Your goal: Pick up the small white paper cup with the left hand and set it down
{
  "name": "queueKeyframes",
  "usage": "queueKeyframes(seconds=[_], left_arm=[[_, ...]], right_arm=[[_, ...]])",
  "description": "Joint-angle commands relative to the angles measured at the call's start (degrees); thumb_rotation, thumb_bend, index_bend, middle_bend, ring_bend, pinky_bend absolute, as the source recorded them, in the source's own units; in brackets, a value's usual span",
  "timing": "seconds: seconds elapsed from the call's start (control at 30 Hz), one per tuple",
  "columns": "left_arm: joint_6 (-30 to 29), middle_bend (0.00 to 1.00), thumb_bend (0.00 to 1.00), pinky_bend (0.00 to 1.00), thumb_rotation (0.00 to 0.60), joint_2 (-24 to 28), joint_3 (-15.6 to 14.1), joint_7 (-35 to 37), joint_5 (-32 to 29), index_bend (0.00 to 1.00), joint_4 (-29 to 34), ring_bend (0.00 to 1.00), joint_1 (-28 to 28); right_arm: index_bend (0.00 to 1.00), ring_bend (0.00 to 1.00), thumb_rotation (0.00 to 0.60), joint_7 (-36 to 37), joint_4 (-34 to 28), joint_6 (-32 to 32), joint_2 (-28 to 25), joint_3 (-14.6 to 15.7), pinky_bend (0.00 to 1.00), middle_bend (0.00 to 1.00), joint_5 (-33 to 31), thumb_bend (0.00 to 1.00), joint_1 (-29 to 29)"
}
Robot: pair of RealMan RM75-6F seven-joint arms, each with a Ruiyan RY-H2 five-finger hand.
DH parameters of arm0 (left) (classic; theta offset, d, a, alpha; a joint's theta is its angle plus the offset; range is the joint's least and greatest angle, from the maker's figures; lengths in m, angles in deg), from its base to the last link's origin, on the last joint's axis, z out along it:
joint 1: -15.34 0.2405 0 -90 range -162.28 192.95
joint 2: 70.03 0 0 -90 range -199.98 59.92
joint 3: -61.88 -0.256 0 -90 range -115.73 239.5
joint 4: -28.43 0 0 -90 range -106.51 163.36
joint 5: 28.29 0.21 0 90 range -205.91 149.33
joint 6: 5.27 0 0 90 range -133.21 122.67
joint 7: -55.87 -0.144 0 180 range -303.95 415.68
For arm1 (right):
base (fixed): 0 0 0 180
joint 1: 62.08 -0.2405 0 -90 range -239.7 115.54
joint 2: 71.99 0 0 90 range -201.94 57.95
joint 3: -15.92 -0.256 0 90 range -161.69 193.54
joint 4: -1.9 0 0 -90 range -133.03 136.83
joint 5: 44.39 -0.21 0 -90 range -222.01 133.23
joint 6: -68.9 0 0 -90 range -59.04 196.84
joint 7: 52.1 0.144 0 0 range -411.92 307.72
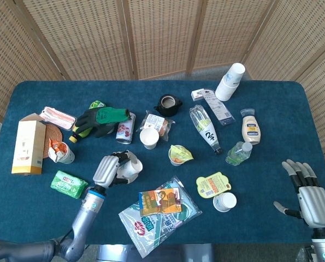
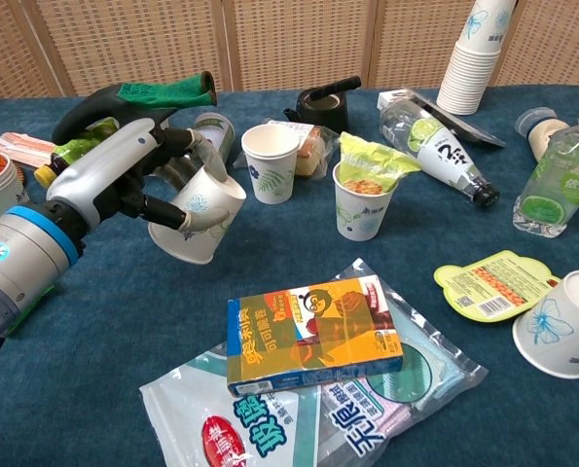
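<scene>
Right hand (image 1: 311, 197): parked at the near right corner of the table (image 1: 42, 202), fingers spread, grasping nothing.
Cleaning cloths (image 2: 299, 409): clear packets by the near edge, with an orange box (image 2: 313, 334) lying flat on top.
Upturned cup (image 2: 567, 323): standing on its rim near the near right corner, just beside a green-edged label card (image 2: 491, 283).
Left hand (image 2: 124, 185): fingers wrapped around the small white paper cup (image 2: 199, 219), grasping it, left of the table's centre.
Small white paper cup: tilted, mouth facing down and toward the left; looks off the cloth in the chest view, though honestly I can't tell for sure.
Middle row: an upright paper cup (image 2: 271, 161) and another cup with a green wrapper stuffed in it (image 2: 362, 199), both standing in the middle.
Black-and-green glove (image 1: 101, 119): draped over a green bottle, just beyond the left hand.
Cup stack (image 1: 230, 81): upright near the far edge, toward the right.
</scene>
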Motion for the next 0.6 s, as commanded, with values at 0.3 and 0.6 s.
queueKeyframes(seconds=[0.3,0.6], left_arm=[[-1.90,0.45,0.27,0.38,0.600,-7.35,1.44,7.58,3.65,0.46,-9.77,0.39,1.58],[-3.30,0.44,0.27,0.37,0.600,-9.40,2.02,7.94,6.25,0.46,-15.12,0.34,1.45]], right_arm=[[0.00,0.00,0.600,0.27,0.05,-0.01,-0.08,-0.02,0.00,0.00,-0.07,0.14,0.00],[0.00,0.00,0.600,0.37,0.10,0.07,-0.10,0.01,0.00,0.00,-0.05,0.14,-0.04]])
